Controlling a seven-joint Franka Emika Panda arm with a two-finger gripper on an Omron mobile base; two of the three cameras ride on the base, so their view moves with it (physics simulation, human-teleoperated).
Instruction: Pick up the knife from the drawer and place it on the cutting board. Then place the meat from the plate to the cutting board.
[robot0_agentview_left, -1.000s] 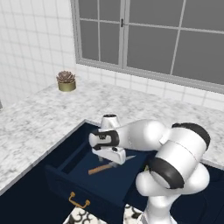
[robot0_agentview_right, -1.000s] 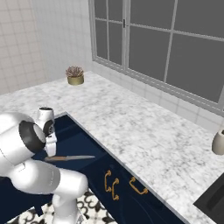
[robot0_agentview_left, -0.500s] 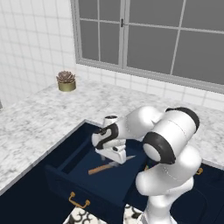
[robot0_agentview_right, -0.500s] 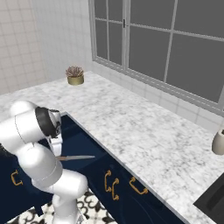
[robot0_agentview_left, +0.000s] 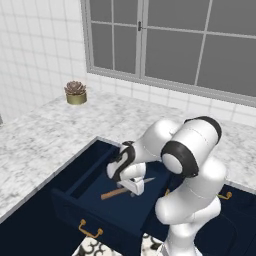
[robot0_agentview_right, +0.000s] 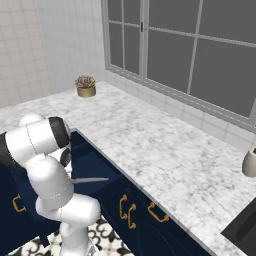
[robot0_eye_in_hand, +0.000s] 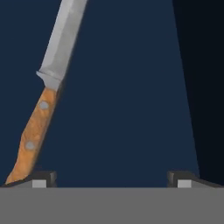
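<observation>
One knife (robot0_eye_in_hand: 43, 92) beside wide-spread fingers (robot0_eye_in_hand: 43, 178)

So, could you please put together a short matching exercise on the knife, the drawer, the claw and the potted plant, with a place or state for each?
Column one:
1. knife
2. drawer
3. claw
4. potted plant

Column two:
A. on the marble counter by the tiled wall
B. pulled out, brass handle on its front
C. lying flat on the navy drawer floor
D. open, low over the drawer floor, nothing held

Pairs: 1-C, 2-B, 3-D, 4-A
</observation>
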